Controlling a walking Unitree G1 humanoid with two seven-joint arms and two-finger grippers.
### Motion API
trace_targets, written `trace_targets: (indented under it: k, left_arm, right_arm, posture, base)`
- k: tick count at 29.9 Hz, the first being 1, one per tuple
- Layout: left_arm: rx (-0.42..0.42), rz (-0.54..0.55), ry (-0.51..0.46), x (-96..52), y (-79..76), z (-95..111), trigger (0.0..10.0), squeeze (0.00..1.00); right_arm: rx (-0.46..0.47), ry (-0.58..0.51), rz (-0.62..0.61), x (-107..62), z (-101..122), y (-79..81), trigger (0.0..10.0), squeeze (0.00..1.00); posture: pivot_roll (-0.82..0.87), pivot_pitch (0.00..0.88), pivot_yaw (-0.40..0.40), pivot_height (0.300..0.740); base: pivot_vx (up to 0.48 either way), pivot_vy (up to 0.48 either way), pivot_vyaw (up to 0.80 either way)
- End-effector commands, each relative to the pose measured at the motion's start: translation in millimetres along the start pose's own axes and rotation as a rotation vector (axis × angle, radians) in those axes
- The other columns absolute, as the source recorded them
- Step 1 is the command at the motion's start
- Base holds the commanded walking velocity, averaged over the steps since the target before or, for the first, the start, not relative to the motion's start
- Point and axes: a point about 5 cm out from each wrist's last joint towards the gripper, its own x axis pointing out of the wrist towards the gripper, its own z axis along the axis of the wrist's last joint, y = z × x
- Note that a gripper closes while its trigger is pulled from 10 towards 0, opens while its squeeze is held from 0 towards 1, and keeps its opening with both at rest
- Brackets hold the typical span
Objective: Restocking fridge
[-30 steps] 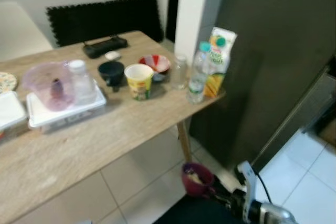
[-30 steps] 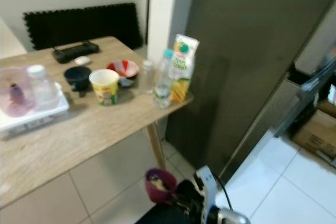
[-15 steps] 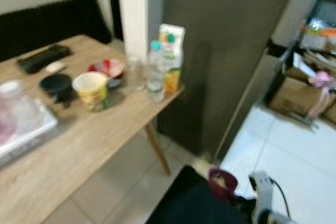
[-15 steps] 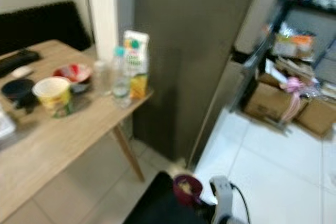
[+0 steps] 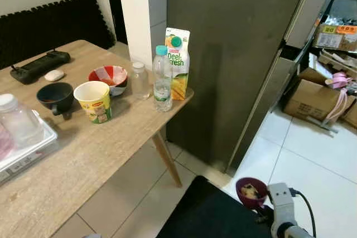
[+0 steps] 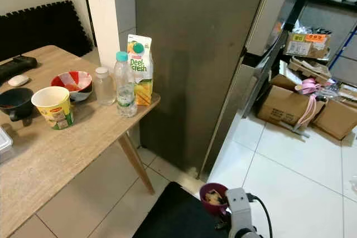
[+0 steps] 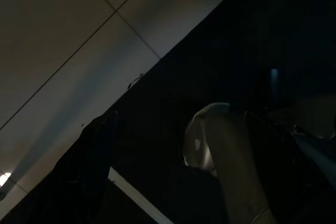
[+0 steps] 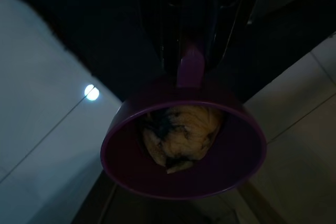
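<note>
A purple cup (image 8: 184, 150) with a lump of yellowish food in it hangs low in front of me, over the edge of a black mat (image 5: 212, 215). My right gripper (image 8: 190, 59) is shut on the cup's handle, and its silver wrist (image 5: 281, 207) sits just right of the cup (image 5: 251, 192). The tall dark grey fridge (image 5: 240, 54) stands ahead with its door closed. On the wooden table (image 5: 83, 160) at the left stand a juice carton (image 5: 177, 64), a water bottle (image 5: 162, 79) and a small glass jar (image 5: 139, 80). My left arm hangs idle; its wrist view is dark.
Also on the table are a yellow paper cup (image 5: 96, 101), a red bowl (image 5: 109, 76), a black mug (image 5: 56, 97) and a black controller (image 5: 36, 65). Cardboard boxes (image 5: 318, 98) lie on the white tiles to the right of the fridge.
The camera has swung right: the table slid left, and the fridge side and boxes came into view. The purple cup stays in my right gripper.
</note>
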Motion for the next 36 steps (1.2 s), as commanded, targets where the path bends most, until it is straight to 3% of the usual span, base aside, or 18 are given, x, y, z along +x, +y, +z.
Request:
trace_targets:
  k: [1,7,13,17,27,32,36]
  left_arm:
    - [-0.002,-0.035,0.028,0.9,-11.0,-6.6,10.0,0.00]
    - [0.003,-0.048,0.034,1.2,-14.1,-8.0,10.0,0.00]
    - [0.007,-0.057,0.035,1.6,-15.2,-7.4,10.0,0.00]
    - [0.010,-0.064,0.034,2.1,-16.5,-6.5,10.0,0.00]
    - [0.018,-0.069,0.039,1.8,-15.9,-6.9,10.0,0.00]
    - [0.021,-0.072,0.037,2.1,-16.3,-6.2,10.0,0.00]
    - [0.024,-0.076,0.035,2.8,-17.7,-4.7,10.0,0.00]
  right_arm:
    - [-0.009,-0.060,-0.047,0.8,9.7,-7.1,10.0,0.00]
    - [0.071,-0.131,0.053,2.9,19.8,-2.8,10.0,0.00]
    - [0.034,-0.143,0.100,5.7,25.3,2.3,10.0,0.00]
    - [-0.054,-0.110,0.175,9.7,26.8,13.6,10.0,0.00]
    - [-0.038,-0.124,0.317,11.9,32.6,24.2,10.0,0.00]
    - [-0.042,-0.128,0.312,12.5,34.3,23.9,10.0,0.00]
    - [-0.055,-0.131,0.295,13.5,35.9,23.8,10.0,0.00]
  posture:
    - [-0.05,0.000,-0.061,0.740]
    - [-0.05,0.000,-0.061,0.740]
    - [-0.05,0.000,-0.062,0.740]
    - [-0.05,0.000,-0.060,0.740]
    - [-0.05,0.000,-0.059,0.740]
    - [-0.05,0.000,-0.059,0.740]
    - [-0.05,0.000,-0.060,0.740]
  base:
    - [0.000,-0.375,0.00]
    - [0.000,-0.385,0.00]
    - [0.000,-0.421,0.00]
    - [0.000,-0.430,0.00]
    - [0.000,-0.435,0.16]
    - [0.000,-0.434,0.79]
    - [0.000,-0.437,0.00]
